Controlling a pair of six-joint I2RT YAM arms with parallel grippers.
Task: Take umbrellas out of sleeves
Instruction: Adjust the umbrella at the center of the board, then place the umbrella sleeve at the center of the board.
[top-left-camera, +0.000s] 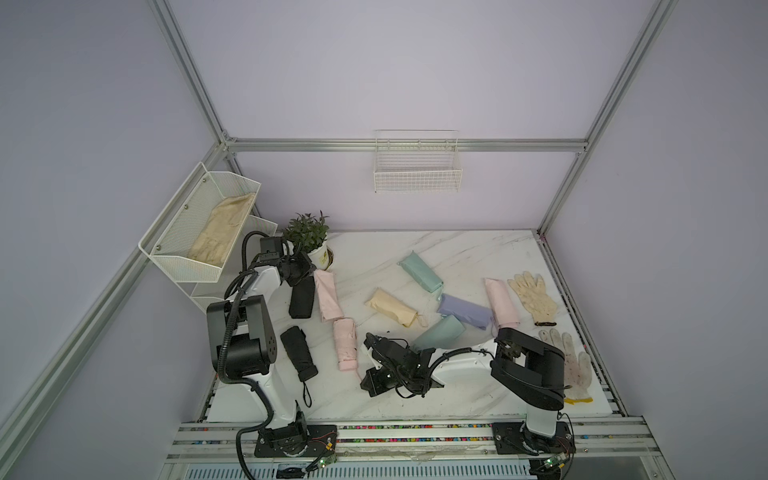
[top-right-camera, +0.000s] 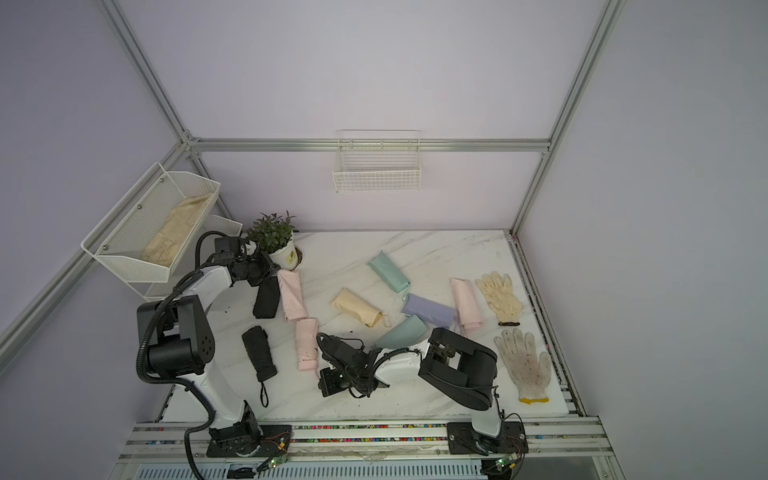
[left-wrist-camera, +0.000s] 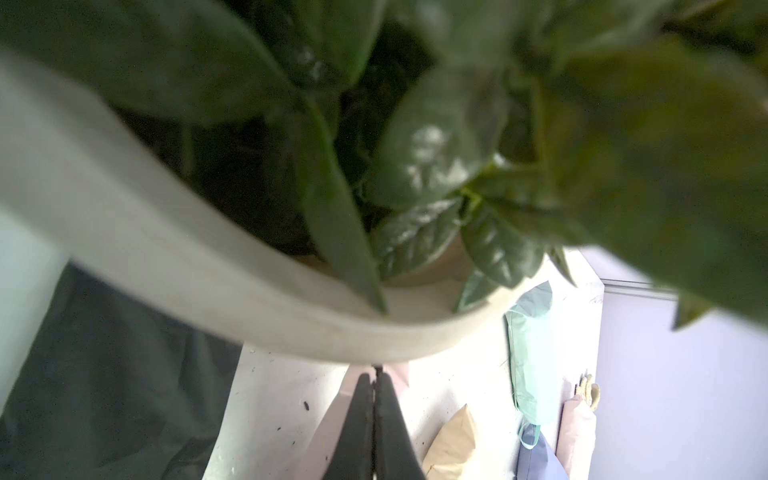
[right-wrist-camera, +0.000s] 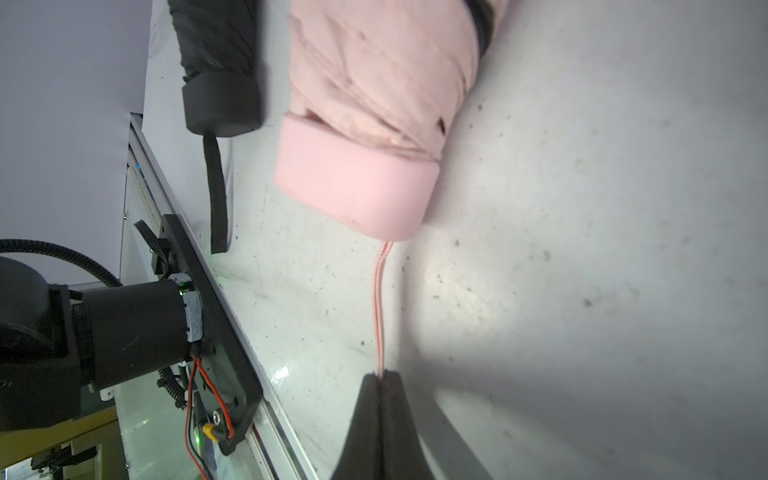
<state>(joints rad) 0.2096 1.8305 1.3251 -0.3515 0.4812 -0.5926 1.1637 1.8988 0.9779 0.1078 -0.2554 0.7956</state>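
Right hand (right-wrist-camera: 380, 376) pinches pink umbrella's (right-wrist-camera: 357, 178) wrist loop (right-wrist-camera: 380, 299), clear only in wrist view.

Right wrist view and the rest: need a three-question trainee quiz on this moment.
1. True or false: the right tool is shut on the pink loop.
2. In the right wrist view, what lies beside the pink umbrella? A black umbrella; B lilac sleeve; C glove.
3. Fill in: the left wrist view is mostly filled by a potted ___.
Key: 1 true; 2 A; 3 plant.
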